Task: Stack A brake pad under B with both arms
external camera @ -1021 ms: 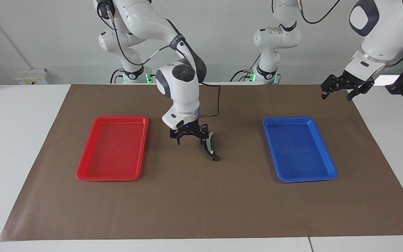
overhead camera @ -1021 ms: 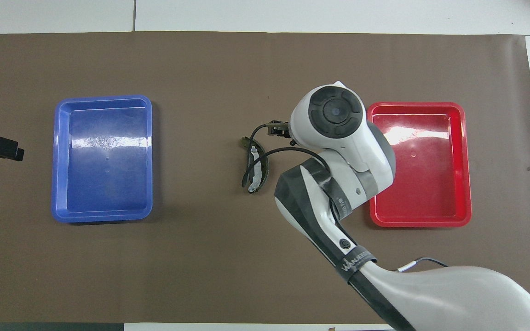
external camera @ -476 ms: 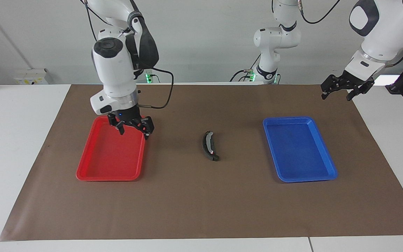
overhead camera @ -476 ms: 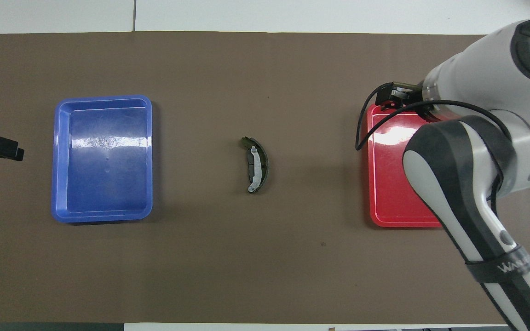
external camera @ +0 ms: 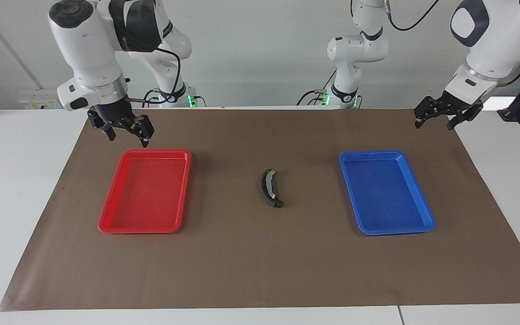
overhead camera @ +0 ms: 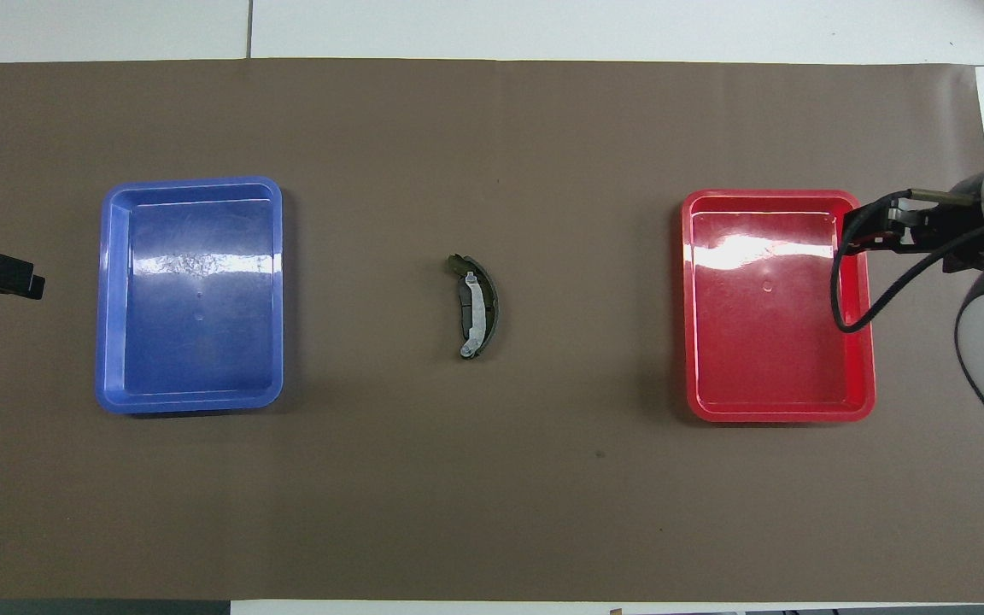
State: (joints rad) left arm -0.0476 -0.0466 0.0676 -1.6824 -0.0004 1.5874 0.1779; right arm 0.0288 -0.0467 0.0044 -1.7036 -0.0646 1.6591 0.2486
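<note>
Overhead, B [overhead camera: 475, 306] hides the A brake pad beneath; facing, both claws, left [external camera: 440, 118] and right [external camera: 124, 131], hang released.

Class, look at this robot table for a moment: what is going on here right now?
Nothing is being held. The stacked brake pieces lie mid-mat between the red tray and the blue tray: B, the silver-striped crescent, rests on the darker A brake pad. The right pincer hangs open above the red tray's outer side edge. The left pincer waits, open, over the mat's edge at its own end.
</note>
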